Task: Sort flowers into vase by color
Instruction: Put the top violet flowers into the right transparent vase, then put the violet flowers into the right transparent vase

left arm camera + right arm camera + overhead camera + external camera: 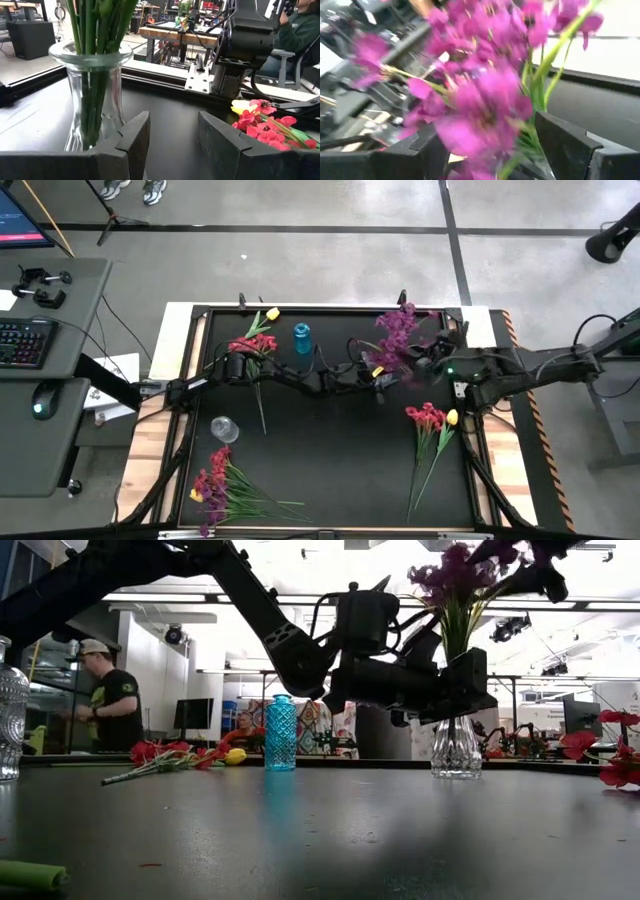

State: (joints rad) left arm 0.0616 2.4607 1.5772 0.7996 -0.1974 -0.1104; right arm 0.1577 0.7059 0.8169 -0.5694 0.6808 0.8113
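Observation:
A clear glass vase (95,95) stands on the black mat at the far right and holds purple flowers (398,335) on green stems (97,30). My left gripper (172,125) reaches level across the table and stands open right beside the vase's base (457,750); nothing lies between its fingers. Above the vase, my right gripper (490,135) is open, with the purple blooms (485,100) in and before the gap. More red and yellow flowers lie on the mat at the far left (255,340), near left (215,485) and right (432,420). My left gripper comes level from the table's left; the outer side of one finger (135,135) stands at the vase's lower wall (85,130), and I cannot tell whether they touch. My right gripper slants down from the right over the purple blooms; whether its fingers (565,140) touch them I cannot tell.
A blue patterned vase (302,337) stands at the far middle and another clear vase (224,428) at the near left. The mat's raised frame (330,308) runs along the far edge. A desk with a keyboard (25,340) stands left of the table; people sit beyond it.

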